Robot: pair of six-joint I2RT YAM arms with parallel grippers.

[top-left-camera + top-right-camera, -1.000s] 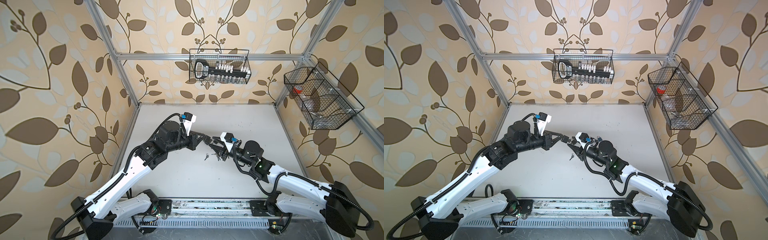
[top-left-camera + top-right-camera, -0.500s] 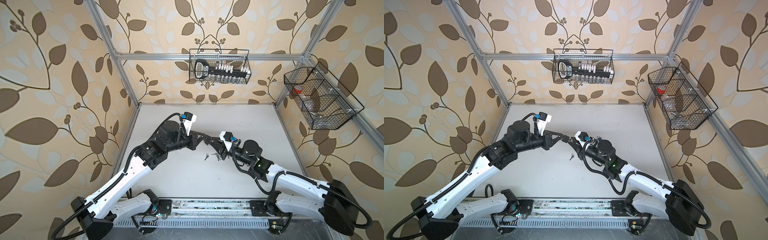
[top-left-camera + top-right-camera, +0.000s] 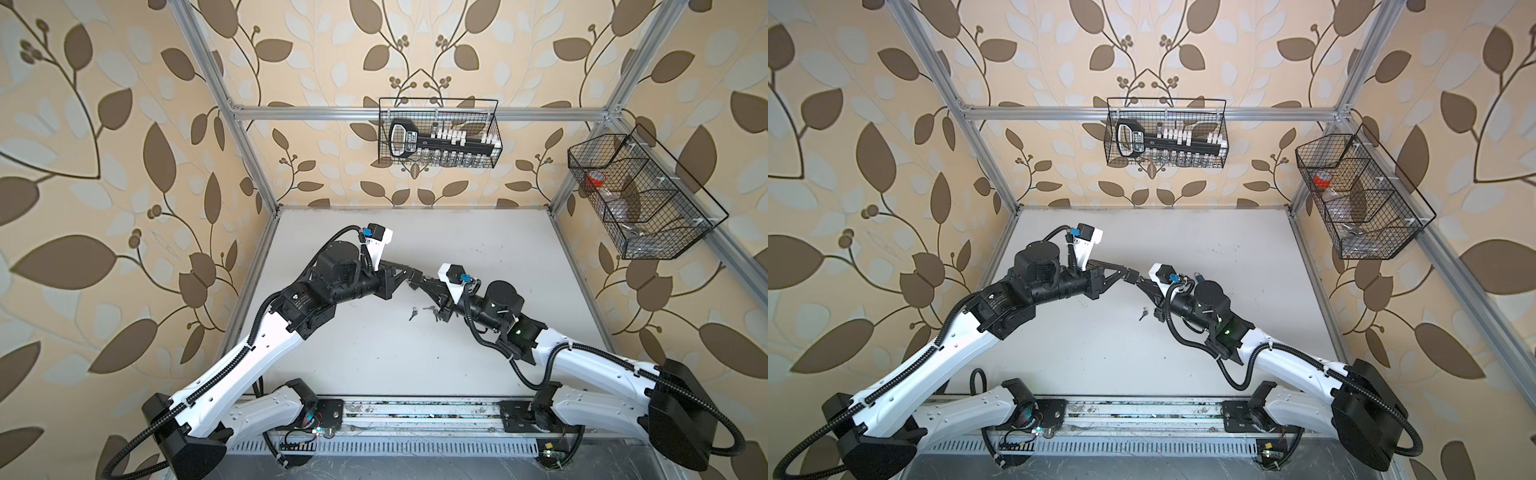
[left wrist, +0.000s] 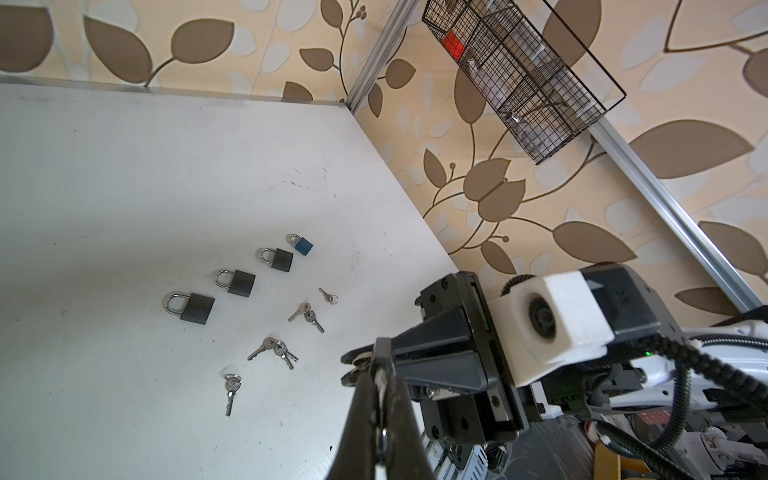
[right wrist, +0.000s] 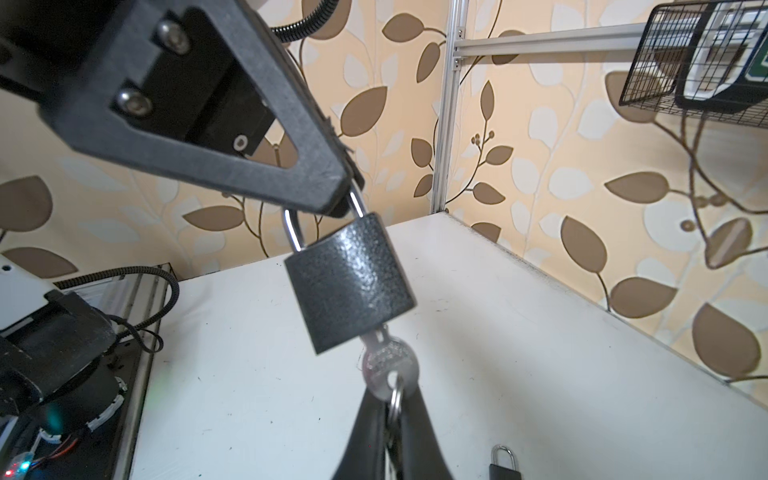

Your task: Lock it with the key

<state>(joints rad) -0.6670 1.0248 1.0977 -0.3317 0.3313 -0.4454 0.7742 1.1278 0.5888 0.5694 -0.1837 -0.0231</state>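
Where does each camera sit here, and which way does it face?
Top views: high over the front edge, looking down on the table; both arms whole.
Left wrist: on the left arm, looking past the left gripper at the right gripper, spare padlocks and loose keys.
Right wrist: on the right arm, looking past its gripper at the padlock with its key.
Shared: both wrist views show both grippers.

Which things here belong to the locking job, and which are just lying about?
In use: dark grey textured padlock, hung by its shackle from the shut left gripper; silver key in its keyhole, pinched by the shut right gripper.
Lying about: three dark grey padlocks, small blue padlock and loose silver keys on the white table; two black wire baskets on the walls.
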